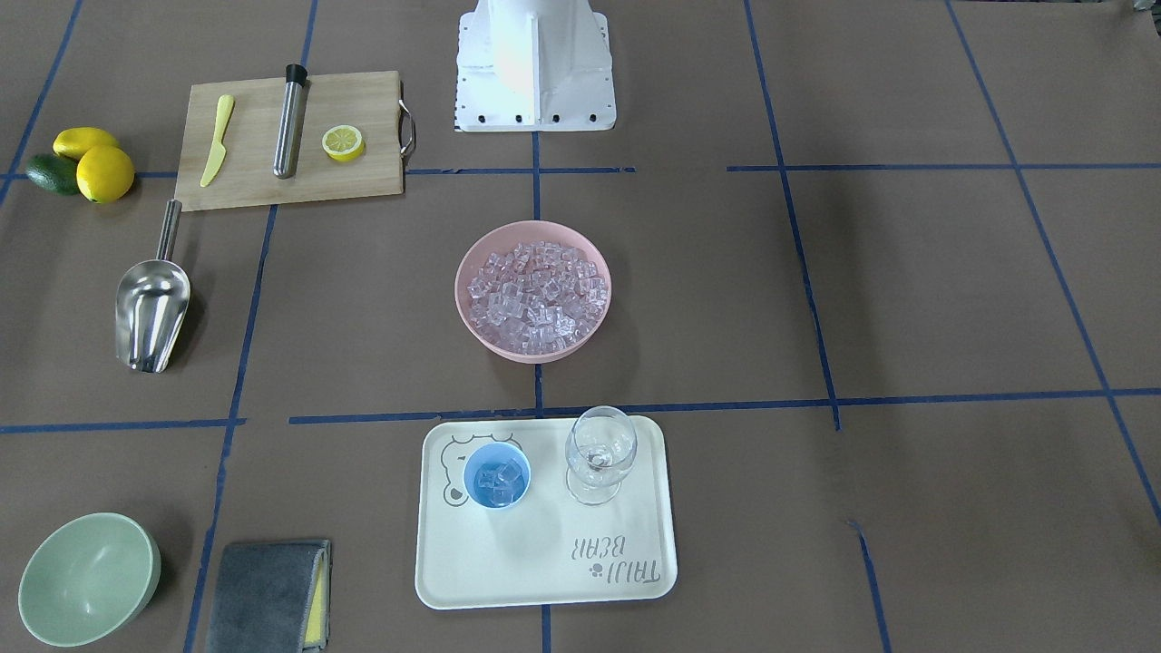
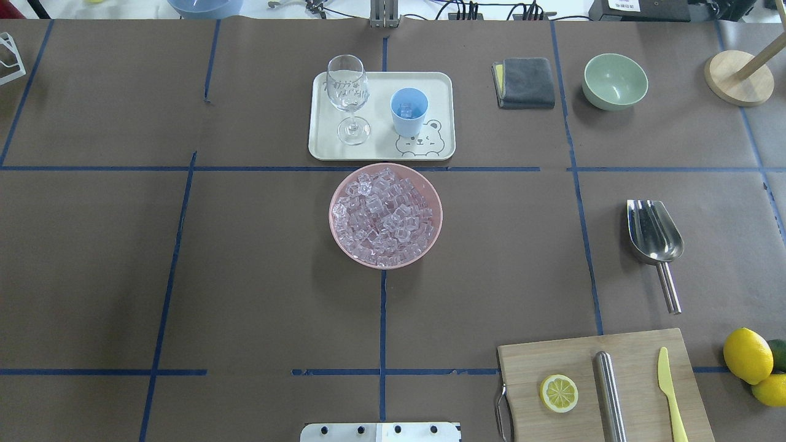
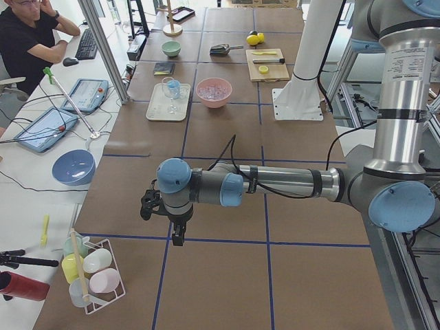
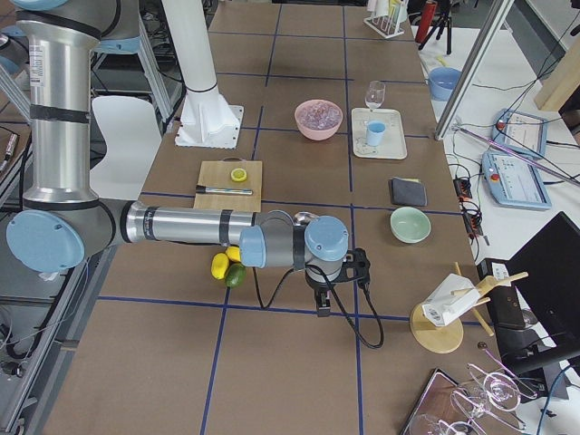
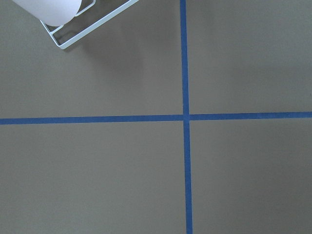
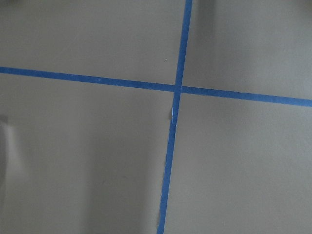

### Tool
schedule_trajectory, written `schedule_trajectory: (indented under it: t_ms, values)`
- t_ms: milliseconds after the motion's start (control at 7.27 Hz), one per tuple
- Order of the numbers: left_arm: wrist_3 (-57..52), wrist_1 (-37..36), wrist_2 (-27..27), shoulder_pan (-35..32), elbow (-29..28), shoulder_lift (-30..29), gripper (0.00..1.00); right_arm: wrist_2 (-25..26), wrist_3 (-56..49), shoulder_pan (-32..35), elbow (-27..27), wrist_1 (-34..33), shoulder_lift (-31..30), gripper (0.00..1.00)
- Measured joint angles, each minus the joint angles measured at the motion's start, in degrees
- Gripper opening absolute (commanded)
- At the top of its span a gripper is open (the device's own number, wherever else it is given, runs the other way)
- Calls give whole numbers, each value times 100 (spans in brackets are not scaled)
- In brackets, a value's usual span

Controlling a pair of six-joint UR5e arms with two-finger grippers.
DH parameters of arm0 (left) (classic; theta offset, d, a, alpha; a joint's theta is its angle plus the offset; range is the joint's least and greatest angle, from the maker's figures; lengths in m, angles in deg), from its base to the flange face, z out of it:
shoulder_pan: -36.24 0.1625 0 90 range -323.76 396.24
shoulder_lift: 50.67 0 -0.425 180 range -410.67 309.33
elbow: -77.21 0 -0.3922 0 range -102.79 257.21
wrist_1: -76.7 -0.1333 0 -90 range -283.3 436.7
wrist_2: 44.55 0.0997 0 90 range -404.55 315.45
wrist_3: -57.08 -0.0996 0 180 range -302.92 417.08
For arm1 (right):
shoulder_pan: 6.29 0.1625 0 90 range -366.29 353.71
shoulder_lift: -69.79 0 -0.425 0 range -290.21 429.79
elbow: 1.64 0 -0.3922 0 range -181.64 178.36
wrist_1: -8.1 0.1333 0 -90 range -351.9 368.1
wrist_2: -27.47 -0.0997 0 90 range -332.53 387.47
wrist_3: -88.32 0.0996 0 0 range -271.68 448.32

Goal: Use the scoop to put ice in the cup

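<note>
Shiny steel scoop [image 1: 151,313] lying empty, clear ice [image 1: 501,481] in light-blue cup [image 1: 471,479], left pincer [image 3: 179,238] and right pincer [image 4: 323,305], cannot tell spread

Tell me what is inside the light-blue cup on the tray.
A few clear ice cubes lie in the cup. They cover its bottom, so the exact count and anything beneath them cannot be seen.

Blue cup [image 1: 470,480] holds ice [image 1: 502,482]; steel scoop [image 1: 151,313] lying apart.
</note>
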Motion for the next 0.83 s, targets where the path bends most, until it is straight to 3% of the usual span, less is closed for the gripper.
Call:
schedule_trajectory:
  t_ms: [825]
  values:
    - [3,-4,-2,5,13,15,100,-58,23,322,-124,-302,-2,100]
